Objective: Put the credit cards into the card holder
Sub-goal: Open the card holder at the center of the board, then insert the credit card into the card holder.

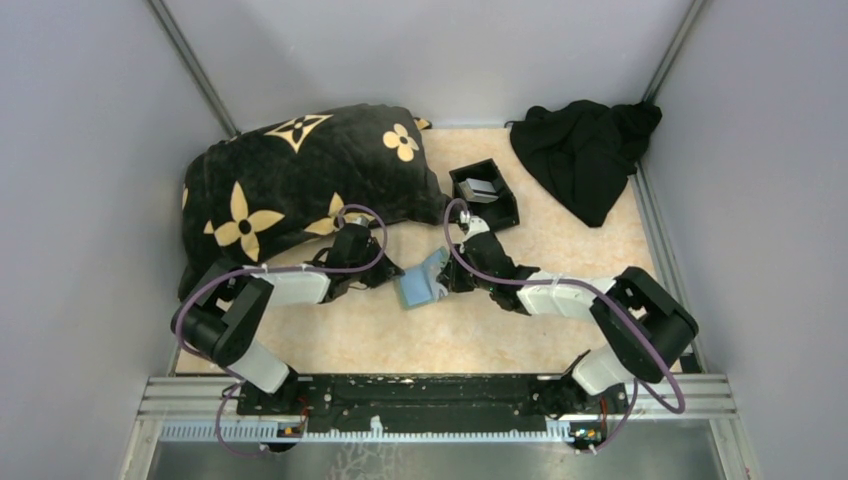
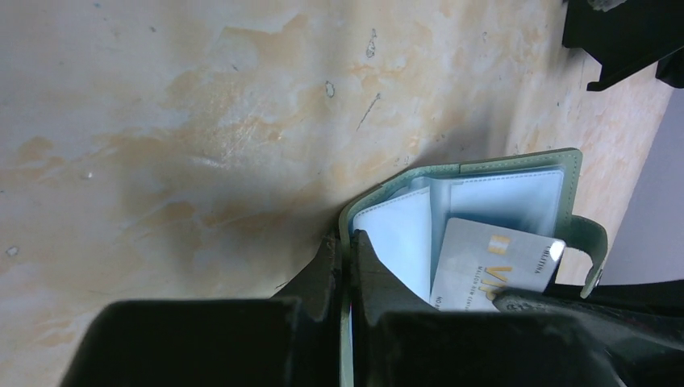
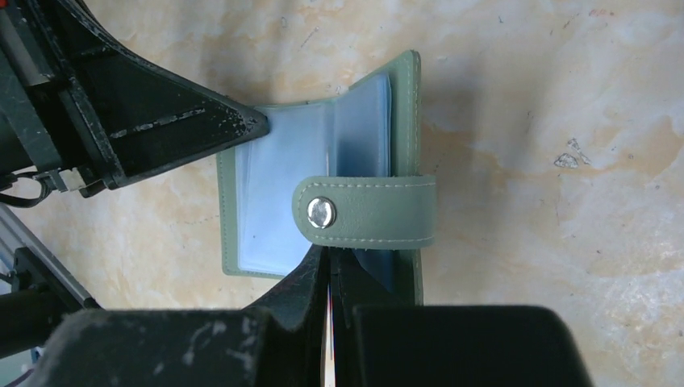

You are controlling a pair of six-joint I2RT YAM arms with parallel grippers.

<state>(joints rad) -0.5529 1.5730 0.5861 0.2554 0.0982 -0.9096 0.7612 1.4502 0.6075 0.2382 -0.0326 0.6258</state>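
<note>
Beige tabletop [image 1: 500,340], grey walls [image 1: 80,150], left end effector [image 2: 345,242] pinching card holder [image 3: 406,161], right end effector [image 3: 329,258] pinching card [image 2: 492,262]

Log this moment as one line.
left fingers: shut on card holder | right fingers: shut on credit card | card: over open holder

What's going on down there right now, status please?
Left hand shut on cover of the card holder. Right hand shut on a credit card, at the clear pockets. Snap strap lies across them.

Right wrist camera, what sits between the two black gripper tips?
The open sage-green card holder with clear plastic pockets, in the right wrist view: left gripper pinches its far edge, right gripper meets the near one.
</note>
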